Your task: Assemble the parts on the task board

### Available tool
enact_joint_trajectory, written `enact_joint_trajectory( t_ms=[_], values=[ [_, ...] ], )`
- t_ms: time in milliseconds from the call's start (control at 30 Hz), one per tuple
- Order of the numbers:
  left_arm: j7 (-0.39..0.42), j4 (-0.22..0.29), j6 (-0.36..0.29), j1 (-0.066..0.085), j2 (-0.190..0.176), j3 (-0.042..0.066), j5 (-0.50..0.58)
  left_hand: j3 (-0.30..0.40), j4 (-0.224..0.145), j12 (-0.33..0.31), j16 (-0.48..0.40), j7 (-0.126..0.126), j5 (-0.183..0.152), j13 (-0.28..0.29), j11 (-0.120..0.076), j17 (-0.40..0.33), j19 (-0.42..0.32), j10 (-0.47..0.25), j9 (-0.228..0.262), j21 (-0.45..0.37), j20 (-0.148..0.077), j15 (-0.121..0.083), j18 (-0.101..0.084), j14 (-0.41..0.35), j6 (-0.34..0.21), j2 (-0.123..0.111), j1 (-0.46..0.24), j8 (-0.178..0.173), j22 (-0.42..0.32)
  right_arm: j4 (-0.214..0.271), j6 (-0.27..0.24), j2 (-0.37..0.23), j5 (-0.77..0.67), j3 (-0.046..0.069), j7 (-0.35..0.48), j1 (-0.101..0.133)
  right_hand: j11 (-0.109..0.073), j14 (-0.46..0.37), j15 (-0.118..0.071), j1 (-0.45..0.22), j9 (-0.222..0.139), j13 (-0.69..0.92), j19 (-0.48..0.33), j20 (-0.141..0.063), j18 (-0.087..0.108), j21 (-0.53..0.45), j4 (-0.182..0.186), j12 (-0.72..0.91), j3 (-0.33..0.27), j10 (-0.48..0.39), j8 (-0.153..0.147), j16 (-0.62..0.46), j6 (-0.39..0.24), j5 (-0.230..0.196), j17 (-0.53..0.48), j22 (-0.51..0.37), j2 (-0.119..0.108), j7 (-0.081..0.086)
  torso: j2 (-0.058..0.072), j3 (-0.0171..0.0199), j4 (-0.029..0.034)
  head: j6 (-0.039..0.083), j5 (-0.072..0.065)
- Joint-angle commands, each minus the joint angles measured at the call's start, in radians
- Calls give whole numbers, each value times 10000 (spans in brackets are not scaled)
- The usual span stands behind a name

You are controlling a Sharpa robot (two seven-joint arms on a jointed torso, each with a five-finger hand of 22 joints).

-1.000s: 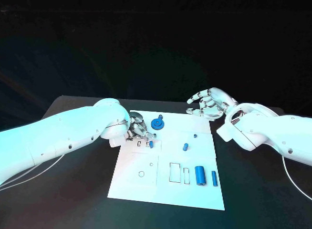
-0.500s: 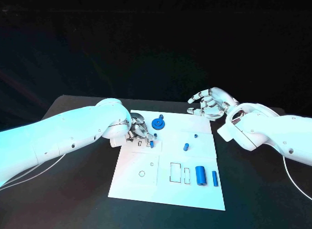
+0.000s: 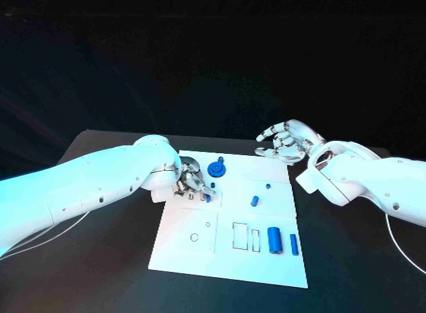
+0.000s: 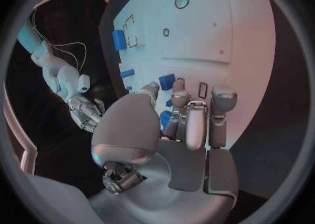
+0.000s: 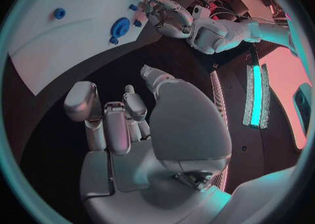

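Note:
The white task board (image 3: 189,251) lies in the middle of the black table. My left hand (image 3: 191,182) hovers low over its far left part, thumb and fingers parted above a small blue part (image 4: 165,119) on the board. A blue gear (image 3: 216,169) stands just beyond that hand. Two small blue pegs (image 3: 253,201) (image 3: 266,186) stand mid-board. A thick blue cylinder (image 3: 274,240) and a thin one (image 3: 293,244) lie near the front right, beside two rectangular slots (image 3: 240,235). My right hand (image 3: 286,142) hangs above the far right corner, fingers loosely apart, holding nothing.
Bare black table (image 3: 100,261) surrounds the board on both sides. Thin white cables (image 3: 44,238) trail under my left arm. A round hole (image 3: 193,238) sits in the board's front left area. In the right wrist view the gear (image 5: 120,26) and my left hand (image 5: 167,14) show beyond my right hand (image 5: 131,124).
My left hand has shifted slightly, its fingertips staying above the small blue part near the board's far left. The right hand has stayed where it was.

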Motion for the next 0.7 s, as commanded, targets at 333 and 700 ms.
enact_joint_trajectory(
  t_ms=[333, 700],
  values=[
    [6, 43, 226, -3, 21, 4, 157, 242, -25, -44, 51, -137, 58, -17, -104, 1182, 47, 89, 190, 79, -34, -134, -149, 548, 52, 237, 436, 100, 50, -32, 167, 25, -46, 3, -116, -9, 9, 297, -80, -4, -11, -14, -96, -4, 117, -73, 53, -27, 0, -48, 50, -59, -52, -6, -35, -40, -25, -5, 7, 9, -5, 12, -9],
    [61, 43, 110, -4, 12, 5, 249, 1878, -36, -124, 51, -231, 69, -44, -203, 1188, 15, 133, 732, 161, -108, -219, -159, 548, -43, 257, 1652, 163, 149, -90, 216, 65, -75, 2, -193, -23, 0, 302, -91, 33, -16, -23, -89, -14, 120, -127, 53, -24, 20, -28, 92, -92, -53, 128, -55, -70, -32, -12, 10, 15, -1, 8, -16]
  ],
)
